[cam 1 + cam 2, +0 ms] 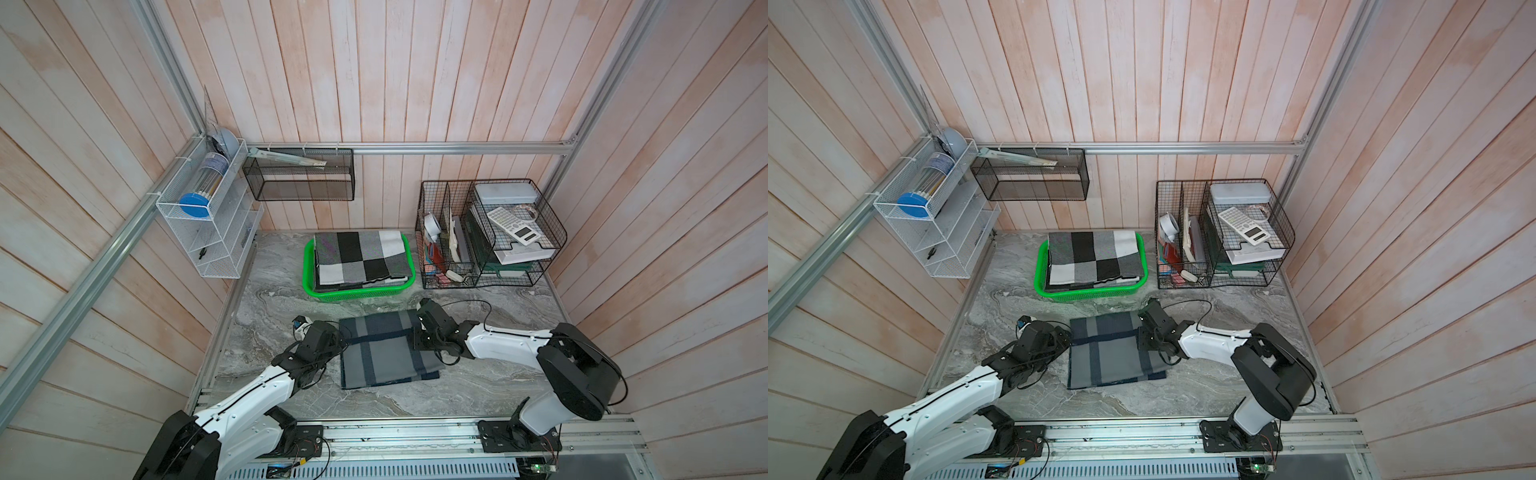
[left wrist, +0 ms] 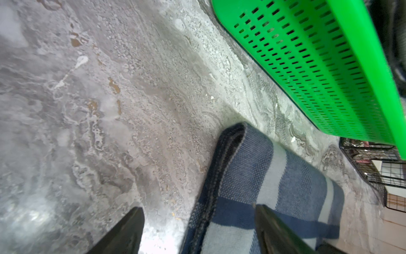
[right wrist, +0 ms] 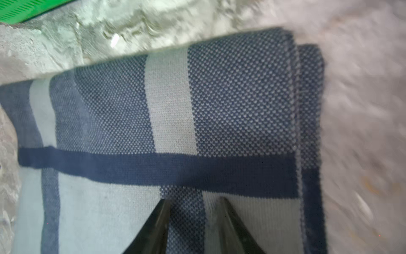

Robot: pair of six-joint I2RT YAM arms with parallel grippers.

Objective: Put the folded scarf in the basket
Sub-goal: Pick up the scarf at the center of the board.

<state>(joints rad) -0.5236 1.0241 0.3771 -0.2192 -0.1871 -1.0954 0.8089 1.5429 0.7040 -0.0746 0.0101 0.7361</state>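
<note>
Left gripper straddles the scarf's edge, fingers spread wide. The right gripper's sit slightly apart on top. I'd pinch every layer on its 2 sides before lifting toward the basket.

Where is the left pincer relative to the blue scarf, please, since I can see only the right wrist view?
Observer: The left pincer is open, its jaws straddling the blue scarf at the edge opposite the right pincer.
Operator: Thank you. Is the basket empty?
Observer: No. The green basket already holds a folded black, grey and white checked cloth.
Operator: Does anything stand near the basket?
Observer: Yes, a black wire organizer stands close beside it, on the right arm's side.
</note>
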